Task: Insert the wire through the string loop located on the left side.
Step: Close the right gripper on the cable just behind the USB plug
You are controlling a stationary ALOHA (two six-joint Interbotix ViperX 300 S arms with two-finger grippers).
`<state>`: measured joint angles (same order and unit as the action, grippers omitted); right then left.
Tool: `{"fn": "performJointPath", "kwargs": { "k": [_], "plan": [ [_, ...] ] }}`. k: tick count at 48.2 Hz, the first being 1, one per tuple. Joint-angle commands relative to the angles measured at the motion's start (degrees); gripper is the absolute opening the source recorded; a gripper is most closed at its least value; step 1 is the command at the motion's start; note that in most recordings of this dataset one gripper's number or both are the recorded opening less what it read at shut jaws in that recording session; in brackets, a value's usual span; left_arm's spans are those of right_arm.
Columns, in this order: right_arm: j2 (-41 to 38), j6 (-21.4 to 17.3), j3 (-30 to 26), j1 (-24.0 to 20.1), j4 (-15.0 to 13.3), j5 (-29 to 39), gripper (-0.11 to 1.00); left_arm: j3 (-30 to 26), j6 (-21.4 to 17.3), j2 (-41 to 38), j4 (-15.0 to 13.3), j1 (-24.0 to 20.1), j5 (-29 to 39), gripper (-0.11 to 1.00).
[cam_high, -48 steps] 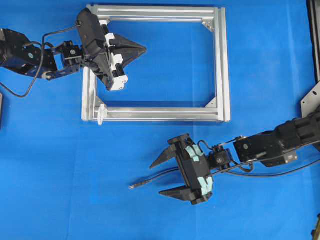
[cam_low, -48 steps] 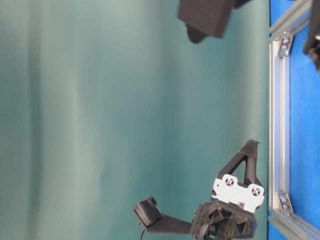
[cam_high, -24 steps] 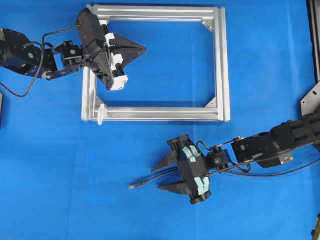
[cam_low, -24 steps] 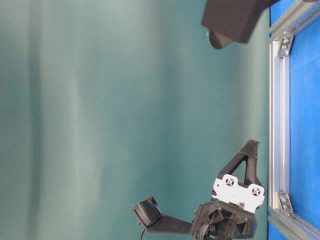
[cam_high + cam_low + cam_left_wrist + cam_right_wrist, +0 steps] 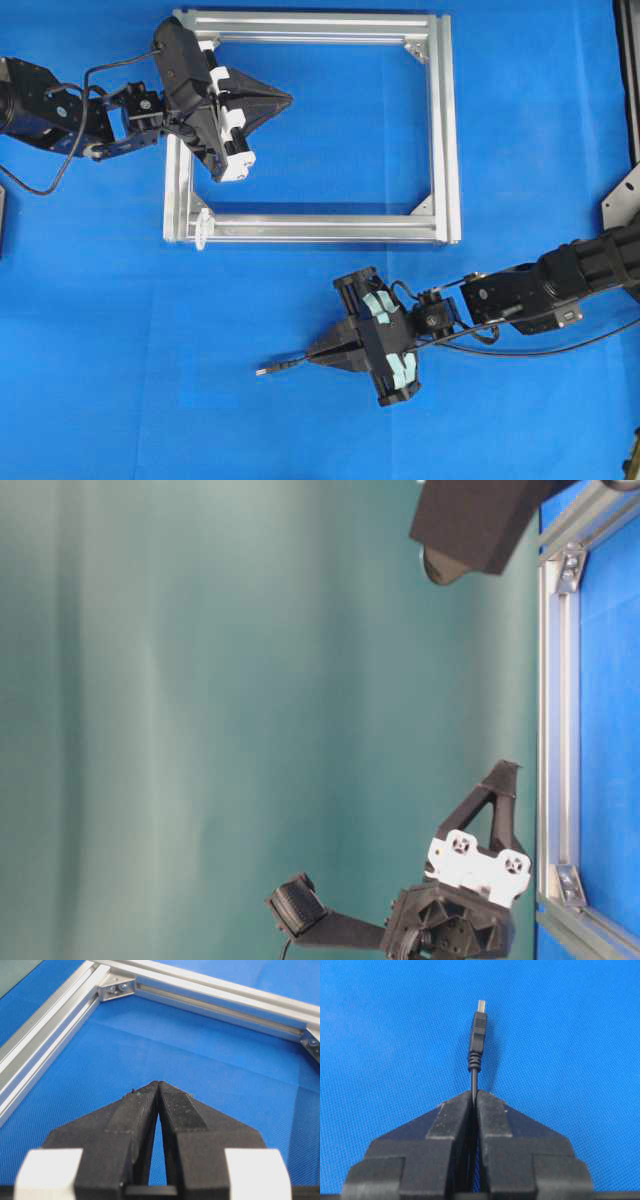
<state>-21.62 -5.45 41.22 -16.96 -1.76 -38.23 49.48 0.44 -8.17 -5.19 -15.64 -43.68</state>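
The wire [image 5: 285, 364] lies on the blue mat, its small plug [image 5: 265, 371] pointing left. My right gripper [image 5: 312, 356] is shut on the wire a short way behind the plug. In the right wrist view the plug [image 5: 478, 1025] sticks out ahead of the closed tips of the right gripper [image 5: 474, 1092]. The string loop [image 5: 202, 226] is a tiny whitish bit at the lower left corner of the aluminium frame [image 5: 445, 130]. My left gripper [image 5: 288, 99] hovers shut and empty over the frame's upper left part, its tips [image 5: 158, 1083] pressed together.
The frame's bars and a corner bracket [image 5: 116, 990] fill the top of the left wrist view. The right arm [image 5: 560, 280] reaches in from the right edge. A metal bracket [image 5: 625, 200] sits at the far right. The table-level view shows the left gripper [image 5: 503, 770] beside the frame.
My right gripper's jaws have closed from wide open onto the wire. The left gripper and the frame have not moved.
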Motion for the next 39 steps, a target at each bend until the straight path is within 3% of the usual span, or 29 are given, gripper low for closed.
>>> {"fn": "performJointPath", "kwargs": {
  "k": [1,12,26,39],
  "plan": [
    [1.05,-0.09,-0.88,0.09,-0.09,-0.26,0.00,-0.44,0.09,1.85,0.18,0.00,-0.26,0.02],
    [4.83,-0.53,-0.26,0.00,-0.09,1.23,0.00,-0.53,0.09,1.85,0.18,0.00,-0.26,0.02],
    [13.62,-0.44,-0.09,0.18,-0.09,10.55,0.00,-0.44,0.26,1.93,0.18,0.00,-0.26,0.02],
    [14.85,-0.44,-0.26,0.35,0.00,12.04,0.00,-0.44,0.35,1.93,0.18,0.00,-0.26,0.02]
  ]
}}
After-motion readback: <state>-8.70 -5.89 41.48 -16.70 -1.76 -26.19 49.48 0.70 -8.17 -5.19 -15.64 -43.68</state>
